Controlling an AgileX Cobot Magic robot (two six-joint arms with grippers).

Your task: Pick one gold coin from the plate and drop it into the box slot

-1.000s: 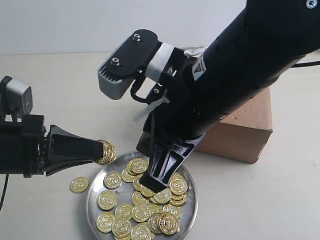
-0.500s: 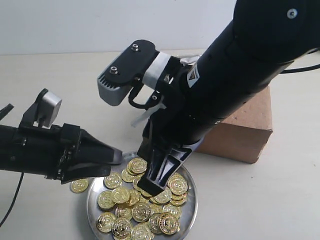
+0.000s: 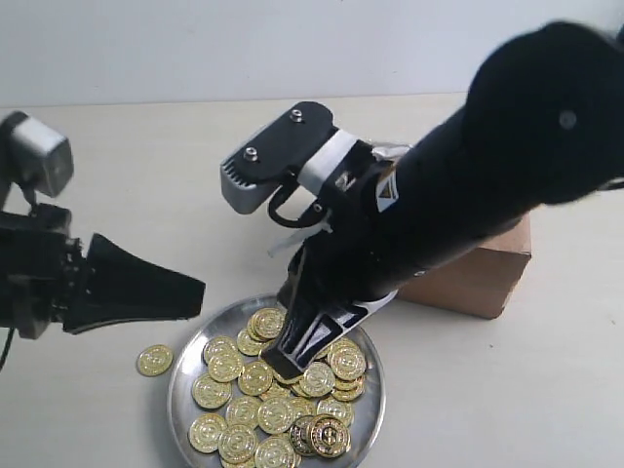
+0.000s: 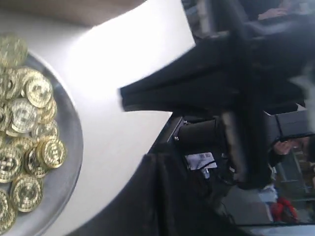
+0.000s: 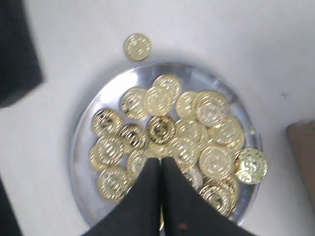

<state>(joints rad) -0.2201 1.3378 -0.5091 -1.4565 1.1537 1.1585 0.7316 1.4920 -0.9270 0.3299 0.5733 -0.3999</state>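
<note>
The shiny silver plate point(image 3: 179, 392) sits at the front centre with several gold coins point(image 3: 258, 378) heaped in it. My right gripper point(image 3: 283, 363) points down from well above the pile, and its fingers point(image 5: 179, 206) are pressed together over the coins. A thin gold sliver shows in the seam between them; whether it is a held coin I cannot tell. My left gripper point(image 3: 200, 290) hangs left of the plate, shut and empty. The reddish-brown box point(image 3: 483, 278) stands behind the right arm, which hides its top and the slot.
One loose gold coin point(image 3: 154, 360) lies on the table just left of the plate, also visible beyond the rim in the right wrist view point(image 5: 137, 46). The bulky right arm point(image 3: 458, 205) fills the middle and right. A corner of the box point(image 5: 302, 157) edges that wrist view.
The left gripper held a clump of coins at the plate's edge, swung over the plate, lost them, and has drawn back left. The right gripper stays above the pile.
</note>
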